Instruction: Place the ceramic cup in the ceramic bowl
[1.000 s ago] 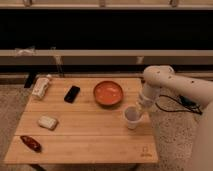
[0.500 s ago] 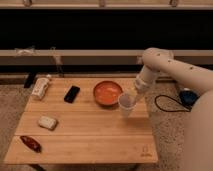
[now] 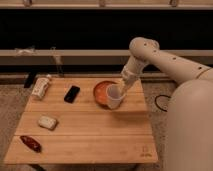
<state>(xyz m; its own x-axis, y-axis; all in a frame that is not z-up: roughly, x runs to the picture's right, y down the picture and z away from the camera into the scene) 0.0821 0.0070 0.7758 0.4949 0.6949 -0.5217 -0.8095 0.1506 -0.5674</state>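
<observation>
Your single view sits high, looking down over the wooden table (image 3: 85, 137) toward the dark wall (image 3: 75, 30) behind the gripper (image 3: 118, 93). The gripper grips the ceramic cup (image 3: 113, 98) mid-frame at middling range, and the robot's body (image 3: 190, 125) looms nearer the lens, to the gripper's right.

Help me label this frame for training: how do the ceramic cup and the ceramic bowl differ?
Colour: the ceramic cup is pale whitish; the ceramic bowl is orange-red inside with a darker rim. Shape: the cup is narrow and taller, the bowl wide and shallow. State: the cup is held by the gripper at the bowl's right edge, while the bowl sits free on the wooden table. Both are round, open-topped vessels.
</observation>
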